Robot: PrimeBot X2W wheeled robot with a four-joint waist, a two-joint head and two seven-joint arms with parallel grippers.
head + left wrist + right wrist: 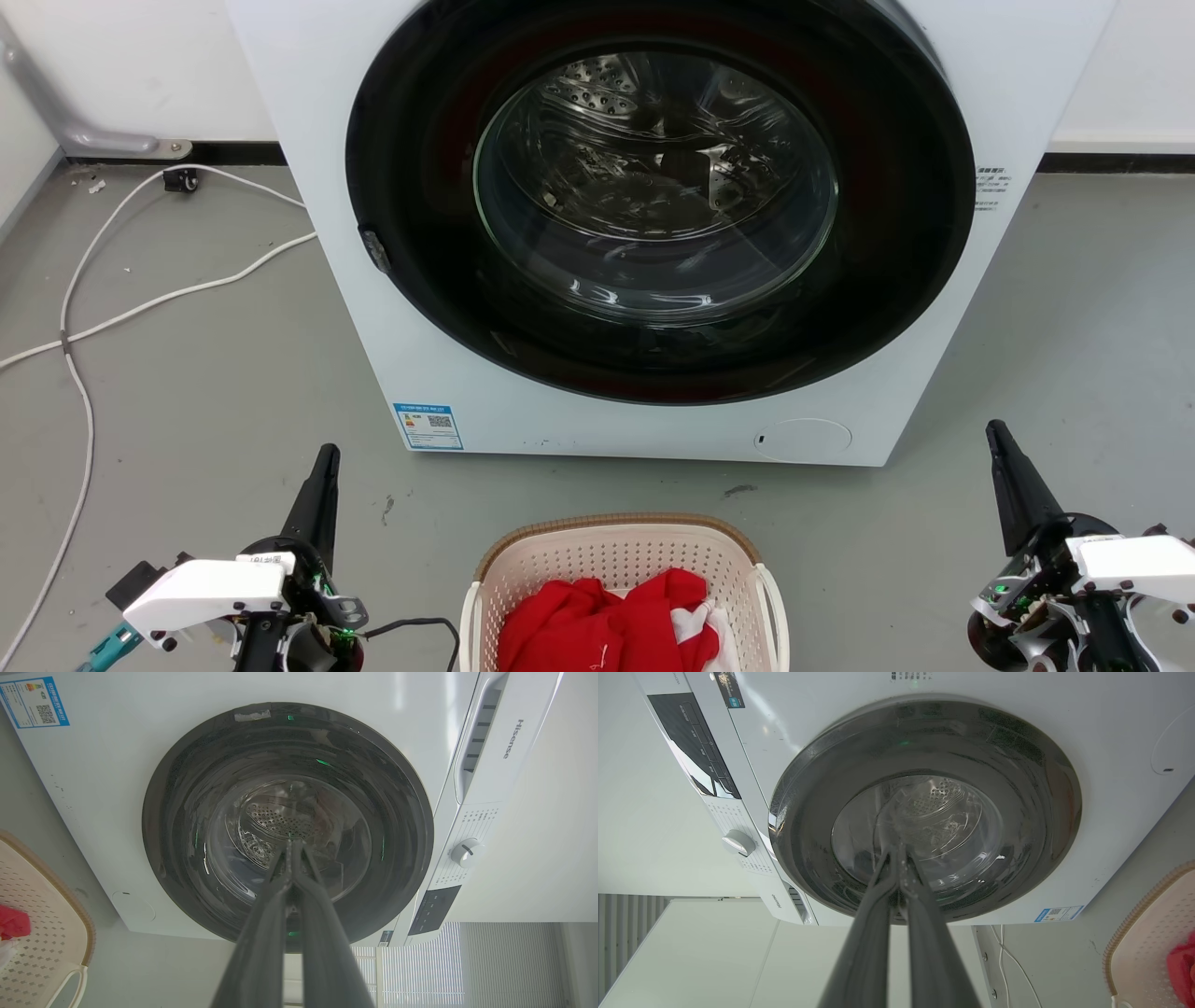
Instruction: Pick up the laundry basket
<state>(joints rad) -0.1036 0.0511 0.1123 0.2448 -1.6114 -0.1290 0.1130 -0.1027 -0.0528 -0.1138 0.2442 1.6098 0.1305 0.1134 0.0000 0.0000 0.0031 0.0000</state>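
The cream-white perforated plastic laundry basket with brown woven-look rim (616,558) sits at bottom centre, red cloth (597,625) inside. Left gripper (328,457) at lower left and right gripper (996,433) at lower right flank it, fingers pressed together, empty.

A white washing machine (597,431) stood on the grey floor (187,401), its round dark-rimmed glass door (658,187) shut and the steel drum visible through it. A blue label (428,426) sat at the machine's lower left corner, a round flap (803,439) at its lower right. Left of the machine, a white cable (159,301) trailed across the floor. Red clothing (607,621) lay in front of it.
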